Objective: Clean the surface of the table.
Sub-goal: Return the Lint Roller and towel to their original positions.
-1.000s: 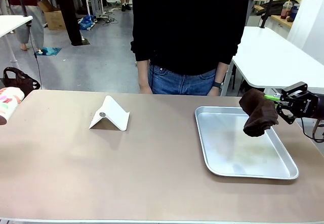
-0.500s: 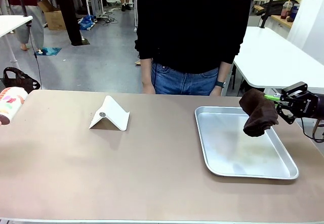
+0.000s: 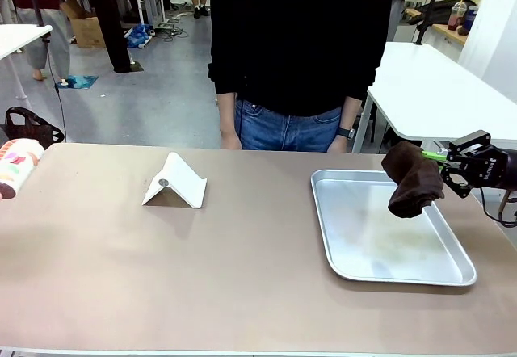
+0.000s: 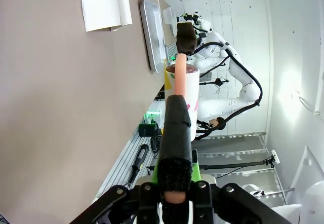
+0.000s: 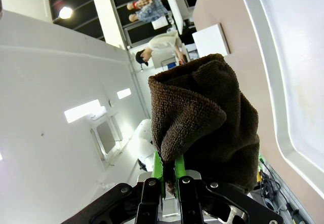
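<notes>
The tan table (image 3: 242,276) spreads across the front view. At its right side my right gripper (image 3: 440,160) is shut on a dark brown cloth (image 3: 412,181), which hangs above the right part of a silver tray (image 3: 323,212). In the right wrist view the cloth (image 5: 202,117) bunches over the green pads of that gripper (image 5: 169,158). At the far left edge a white cup with a pink and red pattern (image 3: 16,170) hovers over the table. In the left wrist view my left gripper (image 4: 176,102) is shut on the cup's (image 4: 190,89) handle.
A white folded stand (image 3: 174,183) sits on the table left of centre. A person in a black top and jeans (image 3: 291,66) stands at the far edge, hands down. A dark bag (image 3: 28,127) lies beyond the left corner, and a white table (image 3: 436,90) stands at the back right.
The person has swayed a little from side to side. The cup at the left edge has shifted very slightly. The right gripper and the cloth have not moved.
</notes>
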